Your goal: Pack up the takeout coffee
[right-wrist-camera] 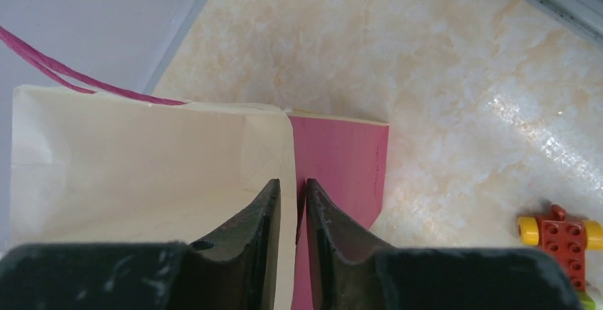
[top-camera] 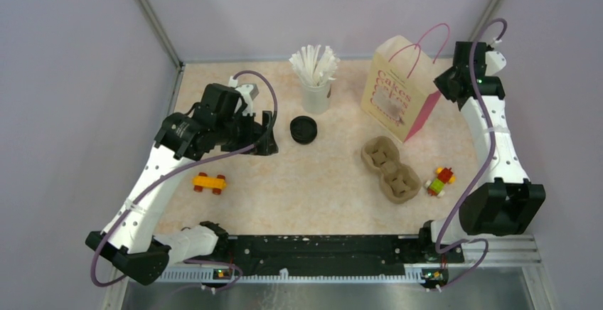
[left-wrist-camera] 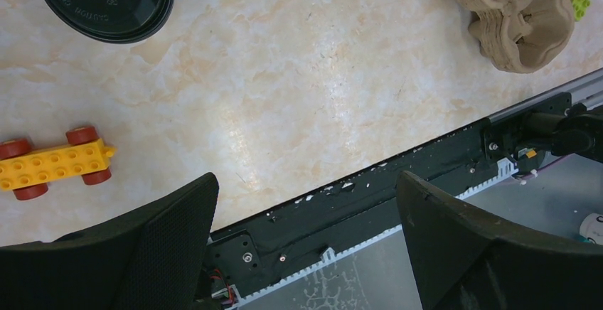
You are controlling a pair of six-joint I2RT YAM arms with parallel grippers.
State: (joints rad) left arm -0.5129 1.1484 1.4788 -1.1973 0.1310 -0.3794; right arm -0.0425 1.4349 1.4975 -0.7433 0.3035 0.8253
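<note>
The right claw (right-wrist-camera: 293,185), closest in view, is clenched on the bag (right-wrist-camera: 142,153) at the top edge of its side wall, one finger inside, one outside. The left claw (top-camera: 270,136) gapes wide, holding nothing. The coffee (top-camera: 304,129) stands on the table (top-camera: 320,196) far below the left claw's fingertips, not touching, well left of the bag.

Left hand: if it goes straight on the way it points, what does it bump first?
Probably the bare table. The left hand points down at it, the coffee sits off to one side, and nothing shows in between, though depth is hard to judge.
</note>
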